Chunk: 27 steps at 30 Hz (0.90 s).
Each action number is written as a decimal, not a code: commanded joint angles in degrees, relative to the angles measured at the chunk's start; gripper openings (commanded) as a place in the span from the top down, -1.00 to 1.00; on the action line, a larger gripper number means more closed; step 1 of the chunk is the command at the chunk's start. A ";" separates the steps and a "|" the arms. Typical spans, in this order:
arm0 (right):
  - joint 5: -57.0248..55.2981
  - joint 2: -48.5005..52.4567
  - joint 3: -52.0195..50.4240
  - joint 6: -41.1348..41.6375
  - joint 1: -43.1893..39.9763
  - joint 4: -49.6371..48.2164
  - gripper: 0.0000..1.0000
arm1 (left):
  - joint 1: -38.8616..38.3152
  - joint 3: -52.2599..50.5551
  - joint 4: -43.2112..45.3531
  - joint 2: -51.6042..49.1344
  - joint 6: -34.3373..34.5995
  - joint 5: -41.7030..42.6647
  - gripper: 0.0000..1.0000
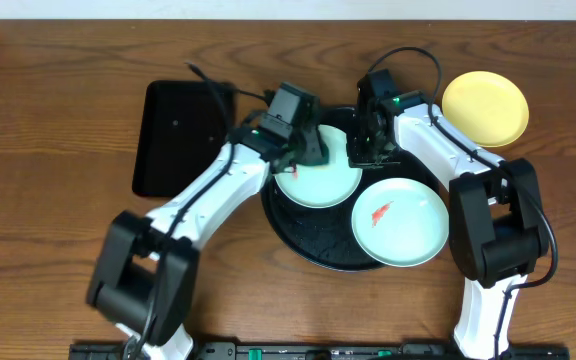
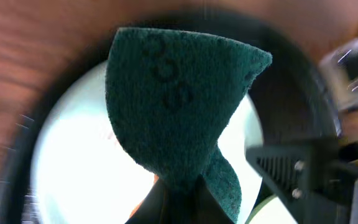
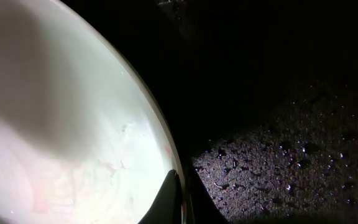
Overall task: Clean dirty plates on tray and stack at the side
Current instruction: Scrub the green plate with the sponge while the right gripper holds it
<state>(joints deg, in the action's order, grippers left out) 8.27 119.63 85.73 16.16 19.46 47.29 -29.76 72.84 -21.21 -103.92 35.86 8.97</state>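
A round black tray (image 1: 313, 240) fills the middle of the wooden table (image 1: 48, 120), with a rectangular black tray (image 1: 173, 140) at its left. One mint plate (image 1: 323, 185) lies at the tray's far rim. A second mint plate (image 1: 400, 222), red-smeared, overhangs its right rim. A yellow plate (image 1: 485, 108) sits near the table's far right corner. The left gripper (image 2: 179, 193) clenches a green scouring pad (image 2: 173, 106) over the first plate, and the right gripper (image 3: 182, 196) pinches that plate's rim.

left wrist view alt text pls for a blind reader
A dark green scouring pad, pinched in the left gripper, fills the middle, in front of a pale round plastic plate on the large round black tray. The edges are blurred.
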 commanded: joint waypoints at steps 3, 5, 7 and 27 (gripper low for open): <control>-1.18 0.72 0.09 0.98 0.02 0.07 0.98 | -0.42 -0.02 -0.31 -5.95 1.66 5.20 0.85; -1.18 0.72 0.09 0.98 0.02 0.07 0.98 | -0.44 -0.02 -0.33 -7.17 1.75 5.18 0.85; -1.18 0.72 0.09 0.98 0.02 0.07 0.98 | -0.44 -0.09 -1.09 -7.98 1.44 4.13 0.85; -1.20 0.72 0.09 0.96 0.02 0.79 0.98 | -0.50 1.36 -6.32 -0.63 -0.63 -35.26 0.85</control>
<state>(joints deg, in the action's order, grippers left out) 10.41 119.63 85.73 16.53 19.53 47.48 -31.68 72.88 -27.92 -109.21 35.99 -18.74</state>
